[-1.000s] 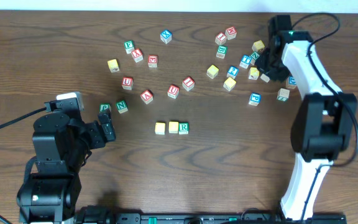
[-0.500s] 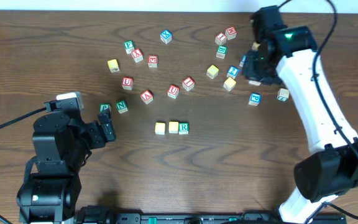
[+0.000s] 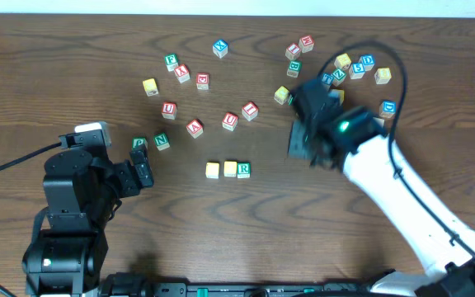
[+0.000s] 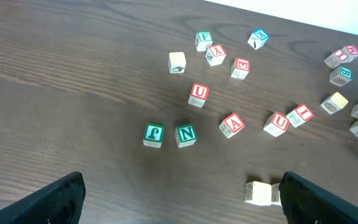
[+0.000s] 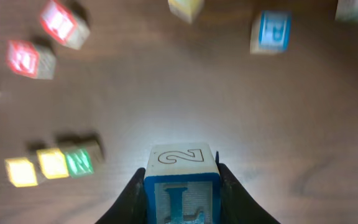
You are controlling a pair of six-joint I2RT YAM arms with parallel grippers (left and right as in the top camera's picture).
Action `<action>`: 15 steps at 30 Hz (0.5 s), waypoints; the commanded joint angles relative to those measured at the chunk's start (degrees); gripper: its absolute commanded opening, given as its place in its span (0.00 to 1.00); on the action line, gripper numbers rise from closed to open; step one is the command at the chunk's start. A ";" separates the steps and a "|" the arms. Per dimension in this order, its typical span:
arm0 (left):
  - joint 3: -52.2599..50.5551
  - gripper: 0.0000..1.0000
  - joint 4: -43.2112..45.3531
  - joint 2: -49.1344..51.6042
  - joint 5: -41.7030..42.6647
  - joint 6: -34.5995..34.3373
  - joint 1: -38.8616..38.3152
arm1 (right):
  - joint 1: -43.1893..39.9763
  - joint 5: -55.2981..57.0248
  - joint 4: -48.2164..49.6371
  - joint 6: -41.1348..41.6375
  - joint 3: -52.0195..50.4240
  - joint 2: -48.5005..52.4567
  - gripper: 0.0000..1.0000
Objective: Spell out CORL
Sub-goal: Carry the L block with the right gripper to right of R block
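The L block (image 5: 182,190), clamped between my right fingers (image 5: 132,198), hangs over the bench (image 3: 221,239) off the green-R end of the three-block row (image 3: 228,169), so I judge only this last letter is left to place, while my left fingers (image 4: 48,199) stand apart beyond the row's other end.

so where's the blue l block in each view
overhead: hidden under the right gripper, right of centre.
left wrist: not in it.
right wrist: the L block is at bottom centre, clamped between the fingers, a 2 on its top face.
shared landmark: the three-block row, bottom centre overhead and lower left in the right wrist view; only its two yellow blocks show near the left wrist view's bottom edge.
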 commanded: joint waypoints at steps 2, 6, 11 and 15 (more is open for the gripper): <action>1.38 0.98 -0.02 -0.15 -0.50 0.50 0.31 | 6.75 4.94 2.12 8.48 -7.91 -0.98 0.05; 1.38 0.98 -0.02 -0.15 -0.50 0.50 0.31 | 9.05 4.94 6.75 9.18 -11.32 -0.68 0.07; 1.38 0.98 -0.02 -0.15 -0.50 0.50 0.31 | 9.29 4.94 10.80 9.79 -12.46 1.33 0.09; 1.38 0.98 -0.02 -0.15 -0.50 0.50 0.31 | 9.27 4.96 13.16 9.75 -12.46 4.39 0.10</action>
